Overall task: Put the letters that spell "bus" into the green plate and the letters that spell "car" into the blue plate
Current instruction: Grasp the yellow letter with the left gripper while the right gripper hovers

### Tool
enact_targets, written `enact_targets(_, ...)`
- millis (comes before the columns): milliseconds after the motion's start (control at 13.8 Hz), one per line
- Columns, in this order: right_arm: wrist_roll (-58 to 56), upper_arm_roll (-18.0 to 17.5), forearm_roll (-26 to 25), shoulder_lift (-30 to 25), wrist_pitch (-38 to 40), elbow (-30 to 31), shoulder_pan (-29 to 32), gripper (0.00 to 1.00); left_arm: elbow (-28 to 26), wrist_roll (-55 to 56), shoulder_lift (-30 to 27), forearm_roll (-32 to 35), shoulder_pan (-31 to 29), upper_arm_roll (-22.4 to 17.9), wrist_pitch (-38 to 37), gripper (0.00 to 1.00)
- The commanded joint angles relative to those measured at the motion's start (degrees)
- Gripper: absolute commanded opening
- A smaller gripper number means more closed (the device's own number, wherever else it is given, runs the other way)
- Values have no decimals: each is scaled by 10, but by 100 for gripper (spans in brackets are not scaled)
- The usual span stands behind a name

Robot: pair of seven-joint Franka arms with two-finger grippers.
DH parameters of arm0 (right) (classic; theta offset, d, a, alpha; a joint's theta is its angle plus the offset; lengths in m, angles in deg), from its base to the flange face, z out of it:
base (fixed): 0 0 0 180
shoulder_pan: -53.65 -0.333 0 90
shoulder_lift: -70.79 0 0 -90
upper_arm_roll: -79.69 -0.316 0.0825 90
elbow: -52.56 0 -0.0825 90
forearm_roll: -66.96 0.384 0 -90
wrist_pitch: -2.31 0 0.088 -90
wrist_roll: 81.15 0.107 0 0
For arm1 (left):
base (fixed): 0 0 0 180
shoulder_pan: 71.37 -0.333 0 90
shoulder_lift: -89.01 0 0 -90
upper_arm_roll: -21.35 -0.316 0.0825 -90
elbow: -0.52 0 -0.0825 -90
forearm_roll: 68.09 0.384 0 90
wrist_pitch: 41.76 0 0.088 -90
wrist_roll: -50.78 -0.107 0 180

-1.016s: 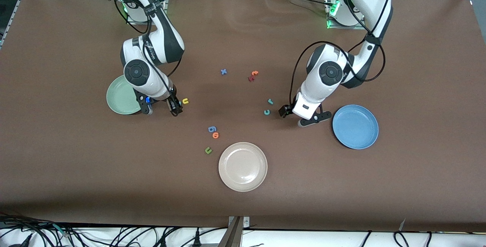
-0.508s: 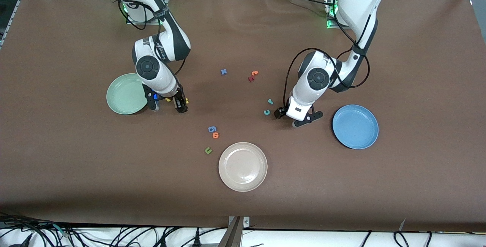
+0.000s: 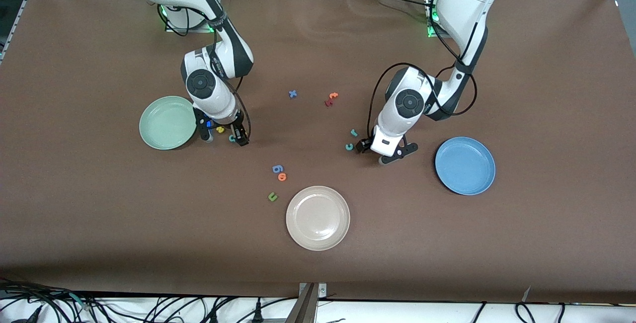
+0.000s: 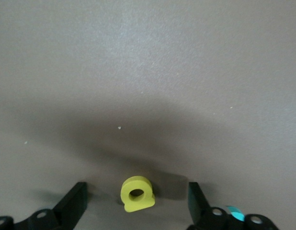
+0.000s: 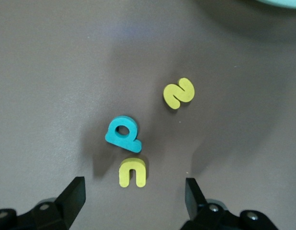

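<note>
Yellow "a" [image 4: 137, 193]: flat on the tabletop, centred in the gap of my left gripper [image 4: 136, 187], touching neither side.
Left jaws: spread wide, with bare tabletop on both sides of the letter.
Teal "c" [image 3: 349, 147] and "r" [image 3: 354, 132]: on the tabletop just beside the left gripper, toward the right arm's end.
Blue plate [image 3: 464, 165]: near the left gripper, toward the left arm's end; I see no letters in it.
Yellow-orange "u" [image 5: 132, 172]: lined up between the jaws of my right gripper [image 5: 133, 180], its two legs pointing back toward the gripper.
Right jaws: spread, pinching nothing.
Teal "b" [image 5: 121, 134]: just beside the u's closed end; I can't tell if they touch.
Yellow "s" [image 5: 179, 92]: apart from both, toward the green plate [image 3: 166, 122].
My read: each arm sits over its own word, and both letters look centred enough for a straight pinch. The b could get nudged.
</note>
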Motion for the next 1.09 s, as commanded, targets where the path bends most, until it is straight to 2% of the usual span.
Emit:
enact_targets(0, 5, 0, 8, -1, -26, 16, -4, 87, 5, 61, 4, 46, 15, -8, -16, 83)
enact_targets(145, 6, 0, 8, 2, -64, 30, -4, 84, 5, 85, 5, 70, 15, -8, -19, 74)
enact_targets(290, 6, -1, 8, 4, -68, 31, -4, 77, 5, 88, 5, 71, 15, -8, -25, 66)
enact_targets(1016, 14, -15, 8, 13, -79, 31, -3, 76, 38, 88, 17, 73, 15, -9, -69, 39)
